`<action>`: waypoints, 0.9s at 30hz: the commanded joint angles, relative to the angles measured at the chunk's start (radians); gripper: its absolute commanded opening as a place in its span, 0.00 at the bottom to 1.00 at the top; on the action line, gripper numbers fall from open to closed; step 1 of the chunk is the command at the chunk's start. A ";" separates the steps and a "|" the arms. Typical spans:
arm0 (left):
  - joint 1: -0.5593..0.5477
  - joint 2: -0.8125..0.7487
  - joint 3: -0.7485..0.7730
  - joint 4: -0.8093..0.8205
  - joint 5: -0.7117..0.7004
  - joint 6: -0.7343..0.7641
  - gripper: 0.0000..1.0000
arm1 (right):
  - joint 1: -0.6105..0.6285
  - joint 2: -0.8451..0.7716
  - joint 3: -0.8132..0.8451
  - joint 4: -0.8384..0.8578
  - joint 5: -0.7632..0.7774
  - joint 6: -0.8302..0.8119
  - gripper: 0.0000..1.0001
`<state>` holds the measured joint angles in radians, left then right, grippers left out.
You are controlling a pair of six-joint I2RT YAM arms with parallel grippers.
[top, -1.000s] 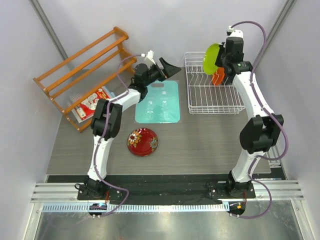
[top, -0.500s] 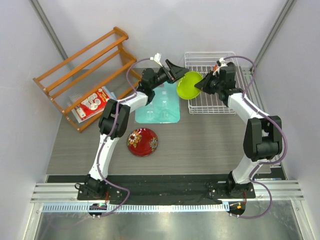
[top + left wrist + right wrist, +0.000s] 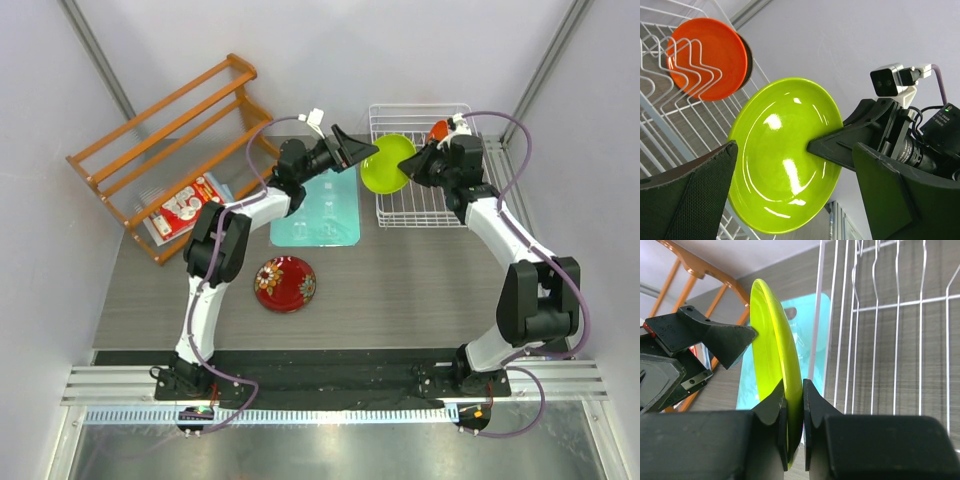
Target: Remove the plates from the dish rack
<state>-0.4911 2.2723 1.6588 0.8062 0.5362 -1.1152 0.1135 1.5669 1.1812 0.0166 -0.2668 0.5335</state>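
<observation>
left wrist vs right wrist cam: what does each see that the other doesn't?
Left wrist only: the orange plate standing in the rack, the face of the lime plate, and the right arm's camera. Right wrist only: the teal board, the wooden rack, and the lime plate edge-on. Both: the lime plate pinched at its rim by the right tool, with rack wires behind.

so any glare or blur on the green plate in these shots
Left wrist view: white glare patches on the green plate, left fingers soft. Right wrist view: plate edge-on, evenly lit, right fingers dark and blurred. Top view: sharp, flat light.
</observation>
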 commanded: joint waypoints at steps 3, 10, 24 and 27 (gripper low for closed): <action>0.014 -0.046 -0.066 -0.061 -0.065 0.075 0.98 | 0.002 -0.105 0.018 0.059 0.006 -0.016 0.01; 0.016 -0.071 -0.102 -0.052 -0.081 0.092 0.98 | -0.009 -0.137 0.014 0.028 0.049 -0.043 0.01; 0.008 0.023 -0.010 0.057 -0.021 -0.047 0.75 | -0.011 -0.076 -0.048 0.212 -0.152 0.111 0.01; 0.005 0.024 -0.024 0.067 -0.019 -0.057 0.52 | -0.009 -0.050 -0.051 0.255 -0.195 0.147 0.01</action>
<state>-0.4805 2.2845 1.6085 0.8040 0.5011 -1.1465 0.1017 1.5024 1.1282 0.1184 -0.3542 0.5949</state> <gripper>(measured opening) 0.630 0.155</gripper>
